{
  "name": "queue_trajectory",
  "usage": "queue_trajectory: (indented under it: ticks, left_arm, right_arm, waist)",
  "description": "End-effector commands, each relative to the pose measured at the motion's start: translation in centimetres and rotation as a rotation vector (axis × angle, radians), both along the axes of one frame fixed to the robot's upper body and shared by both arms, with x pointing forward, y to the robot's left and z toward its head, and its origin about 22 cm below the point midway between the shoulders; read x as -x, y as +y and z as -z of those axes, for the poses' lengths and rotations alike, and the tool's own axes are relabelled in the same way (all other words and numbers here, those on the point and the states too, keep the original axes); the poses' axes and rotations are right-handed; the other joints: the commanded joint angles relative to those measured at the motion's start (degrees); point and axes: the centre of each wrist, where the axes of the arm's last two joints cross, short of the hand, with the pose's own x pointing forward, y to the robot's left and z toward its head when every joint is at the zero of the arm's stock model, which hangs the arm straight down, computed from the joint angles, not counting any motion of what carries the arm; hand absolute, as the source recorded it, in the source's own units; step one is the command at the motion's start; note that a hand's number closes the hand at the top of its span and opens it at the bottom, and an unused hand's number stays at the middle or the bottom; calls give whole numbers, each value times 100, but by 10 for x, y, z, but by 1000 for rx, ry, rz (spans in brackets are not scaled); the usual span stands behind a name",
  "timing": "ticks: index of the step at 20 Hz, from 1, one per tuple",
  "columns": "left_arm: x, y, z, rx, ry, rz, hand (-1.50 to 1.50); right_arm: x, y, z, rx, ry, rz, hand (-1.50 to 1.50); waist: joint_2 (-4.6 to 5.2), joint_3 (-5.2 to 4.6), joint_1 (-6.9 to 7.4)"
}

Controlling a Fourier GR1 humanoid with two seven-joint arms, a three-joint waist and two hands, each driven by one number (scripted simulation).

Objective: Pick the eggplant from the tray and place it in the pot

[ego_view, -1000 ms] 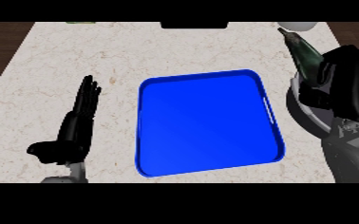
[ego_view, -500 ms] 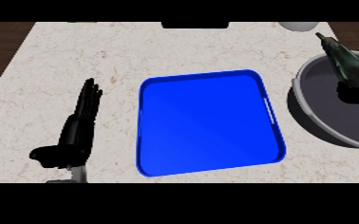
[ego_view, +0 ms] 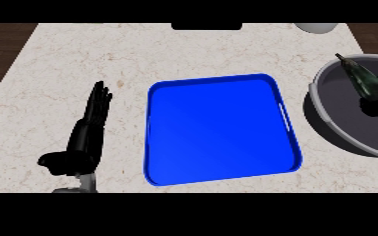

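Now, your notes for this moment:

Eggplant (ego_view: 359,79): you had it in your right hand over the pot (ego_view: 328,125) at the right edge of the view, dark and long, tilted, with its stem end toward the far rim. It was not yet set down in the pot. Part of its near end was hard to make out against the dark interior.

Pot: grey, round, cut off by the right edge, just beside the tray (ego_view: 221,130) but apart from it.

Tray: blue, rectangular with rounded corners, in the middle of the counter (ego_view: 148,55), a slot handle on its right wall. You saw only bare blue inside it.

Left hand (ego_view: 85,135): you saw it at the near left, lying on the counter well left of the tray, fingers straight and pointing to the far side, holding nothing.

Right hand: you could see only its black fingers, at the eggplant's near end.

Far edge: a pale round object (ego_view: 317,27) at the far right, cut off; a dark flat shape (ego_view: 207,26) at the far middle.
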Motion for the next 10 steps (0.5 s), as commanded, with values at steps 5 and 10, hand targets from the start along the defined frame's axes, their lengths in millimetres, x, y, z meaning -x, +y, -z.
queue_trajectory:
  ticks: [5,10]
  left_arm:
    - [6,-6,2,4,2,-6,0]
    - [3,13,10,-4,-15,5,0]
  right_arm:
    - [12,-41,48,-117,210,142,-150]
    - [6,-34,55,-312,-57,5,-150]
  waist:
    - [3,2,20]
    - [12,8,26]
